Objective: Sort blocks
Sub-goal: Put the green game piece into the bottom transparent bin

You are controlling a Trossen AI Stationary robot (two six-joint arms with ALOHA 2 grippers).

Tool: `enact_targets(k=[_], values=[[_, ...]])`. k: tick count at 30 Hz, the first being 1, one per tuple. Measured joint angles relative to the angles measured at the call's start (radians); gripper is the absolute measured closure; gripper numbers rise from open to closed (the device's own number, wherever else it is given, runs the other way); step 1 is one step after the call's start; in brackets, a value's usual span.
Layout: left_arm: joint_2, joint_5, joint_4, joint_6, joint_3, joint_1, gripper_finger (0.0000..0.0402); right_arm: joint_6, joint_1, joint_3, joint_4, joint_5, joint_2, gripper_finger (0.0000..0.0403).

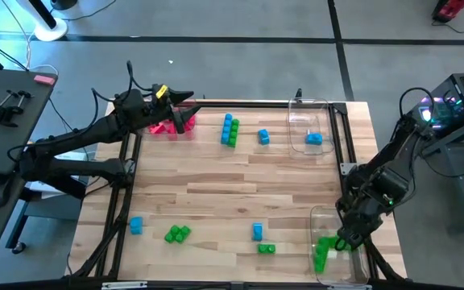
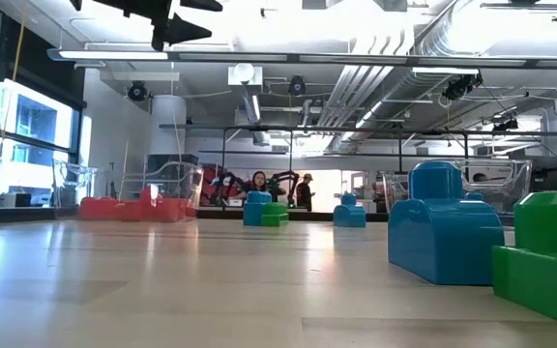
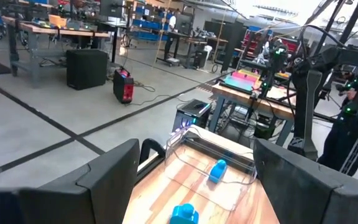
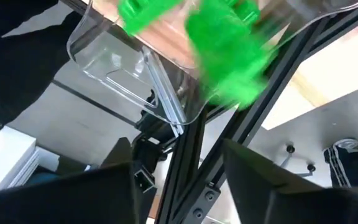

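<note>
Pinkish red blocks (image 1: 165, 127) lie in a clear tray at the far left. My left gripper (image 1: 185, 110) hovers open and level high above them, with nothing between its fingers (image 3: 110, 171). Blue and green blocks lie loose on the wood: a joined bar (image 1: 229, 129), a blue one (image 1: 263, 137), and others near the front edge (image 1: 177, 234) (image 1: 257, 231). Green blocks (image 1: 325, 250) sit in a clear tray (image 1: 322, 216) at the near right. My right gripper (image 1: 343, 240) slants down over that tray, open. Beyond its fingers a blurred green block (image 4: 229, 56) shows over the tray.
Another clear tray (image 1: 300, 121) at the far right holds a blue block (image 1: 313, 138). A black frame rail (image 1: 341, 141) runs round the wooden table top. Near the low camera stand a blue block (image 2: 443, 227) and a green one (image 2: 544, 251). A blue block (image 1: 136, 225) lies near the left front.
</note>
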Motion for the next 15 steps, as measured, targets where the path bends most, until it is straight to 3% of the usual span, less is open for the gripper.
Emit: enact_targets(k=[5,10,15], values=[[0.0,0.0,0.003,0.0,0.0,0.0,0.0101,-0.004,0.0,0.0,0.03,0.043,0.0,0.0246],[0.0,0.0,0.036,-0.037,0.0,0.0,0.0101,-0.084,-0.074,0.0,0.184,0.289,0.0,0.0243],[0.0,0.005,0.071,-0.093,0.0,0.0,0.0101,-0.404,-0.282,0.0,0.29,0.527,0.0,0.0242]])
